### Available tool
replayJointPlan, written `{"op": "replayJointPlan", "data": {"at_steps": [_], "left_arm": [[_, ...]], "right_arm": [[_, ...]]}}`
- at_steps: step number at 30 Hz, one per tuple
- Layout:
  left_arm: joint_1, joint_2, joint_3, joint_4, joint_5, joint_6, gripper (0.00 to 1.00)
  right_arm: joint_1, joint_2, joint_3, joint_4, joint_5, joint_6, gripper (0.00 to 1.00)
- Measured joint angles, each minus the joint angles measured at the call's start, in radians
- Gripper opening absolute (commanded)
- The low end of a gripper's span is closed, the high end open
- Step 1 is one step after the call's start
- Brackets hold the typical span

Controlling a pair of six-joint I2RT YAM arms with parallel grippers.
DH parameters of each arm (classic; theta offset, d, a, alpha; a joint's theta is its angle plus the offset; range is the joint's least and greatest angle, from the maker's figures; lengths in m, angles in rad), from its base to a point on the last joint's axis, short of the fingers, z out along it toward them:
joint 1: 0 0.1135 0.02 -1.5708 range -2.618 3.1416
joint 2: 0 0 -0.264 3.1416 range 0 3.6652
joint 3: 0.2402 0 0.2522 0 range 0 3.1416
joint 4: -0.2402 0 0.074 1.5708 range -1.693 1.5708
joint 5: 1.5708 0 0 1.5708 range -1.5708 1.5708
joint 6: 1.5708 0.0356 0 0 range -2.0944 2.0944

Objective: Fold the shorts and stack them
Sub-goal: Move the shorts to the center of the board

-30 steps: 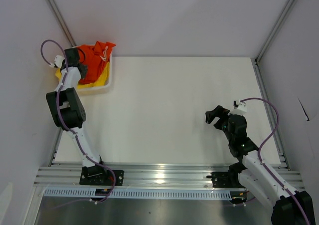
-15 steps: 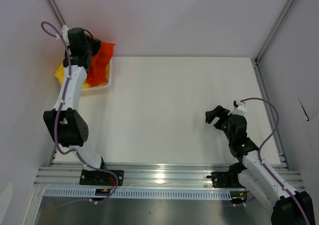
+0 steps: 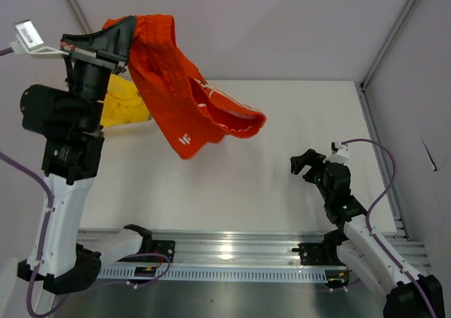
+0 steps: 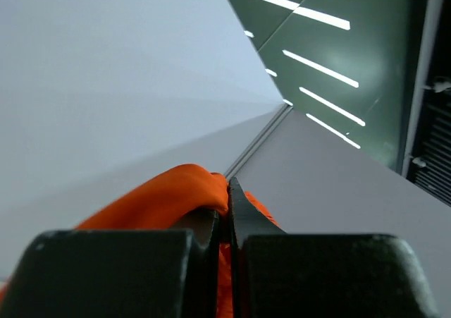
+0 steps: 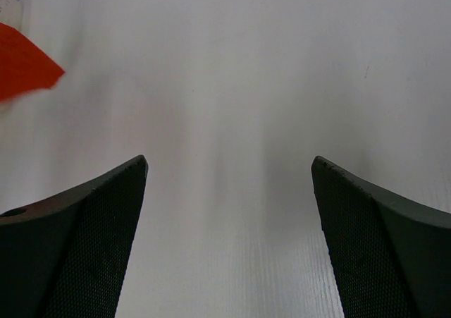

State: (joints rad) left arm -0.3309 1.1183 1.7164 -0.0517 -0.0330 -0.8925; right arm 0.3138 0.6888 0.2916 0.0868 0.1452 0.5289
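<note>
From above, our left gripper (image 3: 131, 27), clamped on the orange-red shorts (image 3: 184, 103), holds them high at eleven o'clock, yellow shorts (image 3: 123, 103) heaped at ten; we should lower the orange pair flat at table (image 3: 282, 113) centre. Left wrist alone shows fabric pinched between touching jaws; right wrist shows our right gripper (image 5: 229, 161) wide open, empty.

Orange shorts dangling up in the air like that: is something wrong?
Nothing looks damaged. The orange shorts hang bunched and lopsided from the shut left gripper, pinched at one edge, with the white drawstring trailing. The yellow shorts lie crumpled at the far left.
</note>
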Motion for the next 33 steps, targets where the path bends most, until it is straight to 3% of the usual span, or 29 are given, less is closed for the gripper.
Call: {"op": "replayJointPlan", "data": {"at_steps": [4, 12, 16, 20, 29, 33], "left_arm": [[0.000, -0.077, -0.127, 0.097, 0.019, -0.024, 0.00], [-0.044, -0.092, -0.766, 0.231, 0.093, -0.135, 0.00], [-0.063, -0.021, -0.845, 0.171, 0.104, -0.148, 0.00], [-0.063, 0.097, -0.647, 0.146, 0.092, -0.121, 0.00], [0.037, 0.522, 0.157, 0.098, 0.149, -0.109, 0.00], [0.027, 0.483, 0.182, 0.089, 0.147, -0.100, 0.00]], "right_arm": [[0.000, -0.017, 0.000, 0.000, -0.018, -0.010, 0.99], [0.000, -0.084, -0.026, 0.013, -0.048, -0.028, 0.99], [0.000, -0.083, -0.030, 0.017, -0.050, -0.029, 0.99], [0.000, -0.079, -0.030, 0.017, -0.052, -0.032, 0.99], [0.000, -0.079, -0.030, 0.017, -0.053, -0.033, 0.99], [0.000, -0.079, -0.030, 0.019, -0.058, -0.034, 0.99]]}}
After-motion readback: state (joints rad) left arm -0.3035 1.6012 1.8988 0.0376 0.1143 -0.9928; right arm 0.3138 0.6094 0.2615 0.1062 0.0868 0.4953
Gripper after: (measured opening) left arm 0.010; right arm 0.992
